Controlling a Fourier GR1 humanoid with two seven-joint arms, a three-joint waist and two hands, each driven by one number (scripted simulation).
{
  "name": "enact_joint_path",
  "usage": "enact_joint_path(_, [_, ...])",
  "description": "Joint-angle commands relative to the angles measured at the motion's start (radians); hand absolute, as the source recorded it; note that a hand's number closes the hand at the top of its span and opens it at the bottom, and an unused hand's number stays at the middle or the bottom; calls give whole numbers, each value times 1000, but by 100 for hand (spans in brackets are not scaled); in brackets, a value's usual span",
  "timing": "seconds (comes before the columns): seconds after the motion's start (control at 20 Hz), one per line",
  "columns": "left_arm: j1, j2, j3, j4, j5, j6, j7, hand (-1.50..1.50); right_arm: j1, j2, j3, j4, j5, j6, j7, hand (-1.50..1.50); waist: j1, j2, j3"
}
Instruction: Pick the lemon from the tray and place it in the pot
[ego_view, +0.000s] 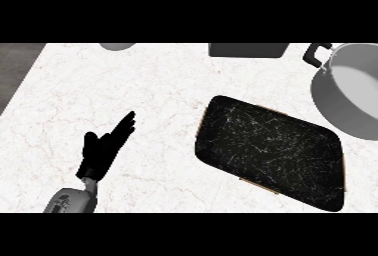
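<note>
A black marbled tray (269, 150) lies on the white counter right of centre, with nothing showing on it. No lemon shows anywhere in the head view. The grey pot (347, 92) with a black handle stands at the right edge, partly cut off; its visible inside shows only pale grey. My left hand (103, 150) rests at the lower left with straight fingers pointing up and right, well clear of the tray. My right hand does not show.
A dark grey box-like object (247, 49) sits at the back edge above the tray. A grey rounded object (117, 46) peeks in at the back left. The counter's left edge (22, 85) runs diagonally beside a dark floor.
</note>
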Motion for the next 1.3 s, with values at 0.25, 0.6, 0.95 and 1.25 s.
enact_joint_path(0.25, [-29,7,23,32,11,-33,2,0,-267,-31,90,12,151,19,99,150,9,1,-5])
enact_joint_path(0.6, [11,-4,19,-1,0,-21,1,0,-401,75,200,15,314,-128,201,150,16,2,-5])
enact_joint_path(0.95, [-13,-16,4,-35,-11,-18,43,0,-493,120,302,60,475,-264,270,150,25,5,-4])
enact_joint_path(1.25, [-26,-3,23,35,-17,-39,-14,0,-583,238,457,80,671,-421,497,150,25,7,-7])
